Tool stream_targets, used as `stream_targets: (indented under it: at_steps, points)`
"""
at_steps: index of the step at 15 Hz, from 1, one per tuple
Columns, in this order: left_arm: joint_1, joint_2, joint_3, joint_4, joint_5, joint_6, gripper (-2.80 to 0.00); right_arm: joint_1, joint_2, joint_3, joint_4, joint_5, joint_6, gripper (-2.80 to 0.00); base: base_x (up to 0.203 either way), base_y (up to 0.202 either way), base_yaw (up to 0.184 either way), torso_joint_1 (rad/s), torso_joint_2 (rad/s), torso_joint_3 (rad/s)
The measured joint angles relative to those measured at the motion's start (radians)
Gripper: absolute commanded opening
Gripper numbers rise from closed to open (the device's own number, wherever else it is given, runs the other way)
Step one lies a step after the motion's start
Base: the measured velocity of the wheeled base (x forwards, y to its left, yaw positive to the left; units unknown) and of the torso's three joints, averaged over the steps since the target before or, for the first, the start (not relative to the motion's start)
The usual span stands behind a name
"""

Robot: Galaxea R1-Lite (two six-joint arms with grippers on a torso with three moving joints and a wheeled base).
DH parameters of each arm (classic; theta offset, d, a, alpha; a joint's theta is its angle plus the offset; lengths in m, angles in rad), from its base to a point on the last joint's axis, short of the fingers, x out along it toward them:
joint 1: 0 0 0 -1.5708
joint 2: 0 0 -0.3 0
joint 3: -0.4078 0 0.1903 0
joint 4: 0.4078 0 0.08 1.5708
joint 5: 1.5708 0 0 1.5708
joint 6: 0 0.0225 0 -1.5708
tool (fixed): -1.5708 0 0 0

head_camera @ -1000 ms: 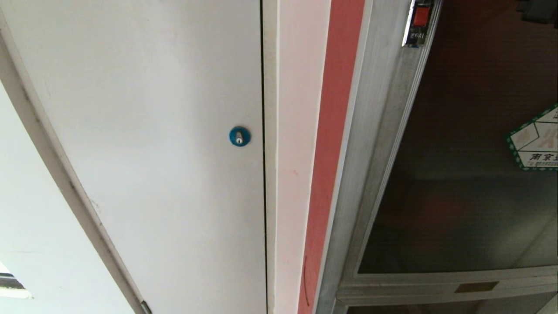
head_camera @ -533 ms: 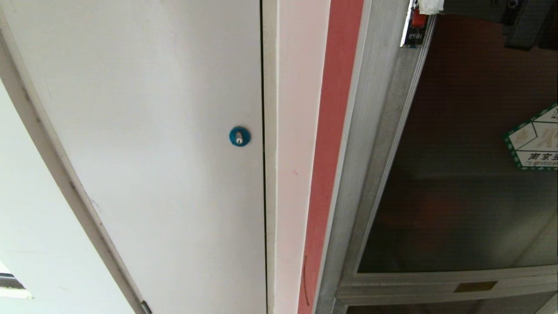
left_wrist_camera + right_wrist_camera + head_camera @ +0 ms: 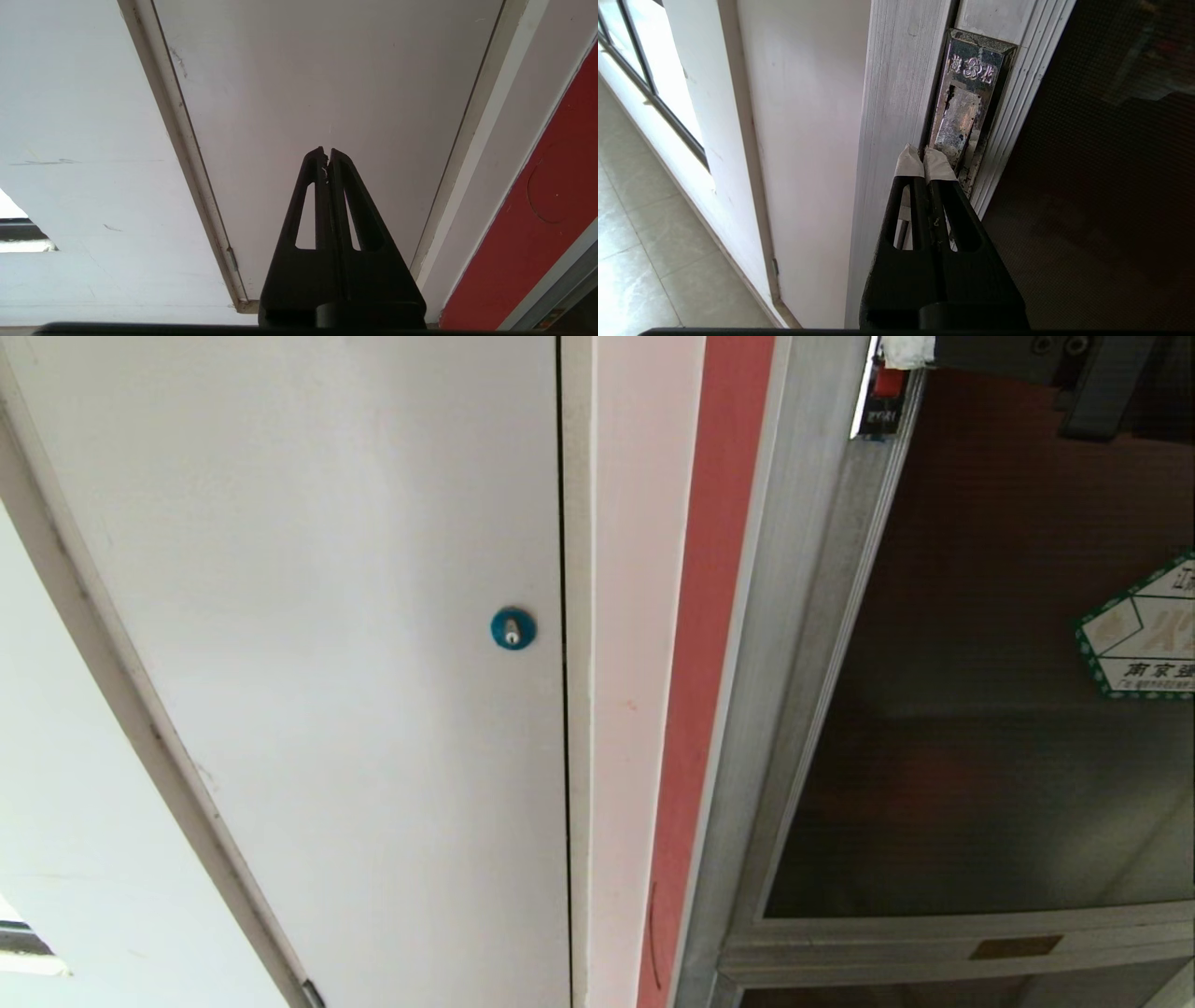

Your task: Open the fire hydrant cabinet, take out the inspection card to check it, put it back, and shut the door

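The fire hydrant cabinet's silver frame [image 3: 747,709] runs up the right half of the head view. Its door [image 3: 980,756] is a dark smoked-glass panel with a green-edged white sticker [image 3: 1144,644]. My right gripper [image 3: 907,349] shows at the top edge, shut, white-taped tips over the small red latch [image 3: 885,392]. In the right wrist view the gripper [image 3: 924,158] stands shut with nothing between its fingers, its taped fingertips [image 3: 941,165] at the lower end of the worn metal latch plate [image 3: 964,112]. My left gripper [image 3: 327,151] is parked, shut and empty. The inspection card is out of view.
A plain white door [image 3: 327,616] with a blue round lock [image 3: 513,628] fills the left of the head view. A pink-red strip [image 3: 709,663] separates it from the cabinet. A smaller panel with a brass plate [image 3: 1016,947] sits below the door. Tiled floor [image 3: 635,224] lies beside the wall.
My right gripper has come into the top of the head view and now covers the upper part of the red latch. The door's latch edge has shifted slightly leftward. The left arm is still.
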Motion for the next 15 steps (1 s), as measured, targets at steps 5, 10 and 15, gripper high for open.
stream_targets:
  at_steps: [5,10,15]
  points:
    - [0.000,0.000,0.000,0.000,0.000,0.000,-2.80,-0.003,0.013,0.005,-0.008,-0.004,0.001,-2.80,0.000,0.000,0.000,0.000,0.00,0.000]
    - [0.000,0.000,0.000,0.000,0.000,0.000,-2.80,-0.001,0.005,0.003,-0.004,-0.002,0.002,-2.80,0.000,0.000,0.000,0.000,0.00,0.000]
    - [0.000,0.000,0.000,0.000,0.000,0.000,-2.80,0.020,-0.060,0.026,-0.007,0.021,0.007,-2.80,0.000,0.000,0.000,0.000,0.00,0.000]
